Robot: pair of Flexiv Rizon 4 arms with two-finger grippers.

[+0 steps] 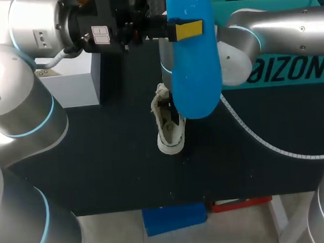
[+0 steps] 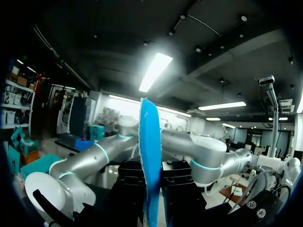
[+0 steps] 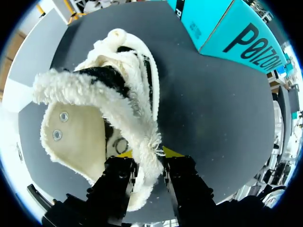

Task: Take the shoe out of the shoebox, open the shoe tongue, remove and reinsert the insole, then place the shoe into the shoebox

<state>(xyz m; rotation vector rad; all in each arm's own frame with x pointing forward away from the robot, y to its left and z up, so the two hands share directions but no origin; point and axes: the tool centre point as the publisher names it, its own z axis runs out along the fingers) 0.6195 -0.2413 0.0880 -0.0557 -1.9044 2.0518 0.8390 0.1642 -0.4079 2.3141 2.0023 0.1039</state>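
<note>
Head view: cream, fleece-lined shoe (image 1: 170, 133) on black tabletop (image 1: 98, 165) centre, long axis running away from robot, right jaws pinching its fleecy lining (image 3: 137, 137); left jaws grip blue insole (image 1: 194, 58) aloft, upright.

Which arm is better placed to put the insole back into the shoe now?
Left. The left fingers clamp the blue insole, raised above the shoe. The right fingers pinch the shoe's fleece collar, steadying it on the table.

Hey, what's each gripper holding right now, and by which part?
The left gripper pinches the blue insole across its flat faces, well above the shoe. The right gripper grips the shoe by the fleecy rim of its opening.
</note>
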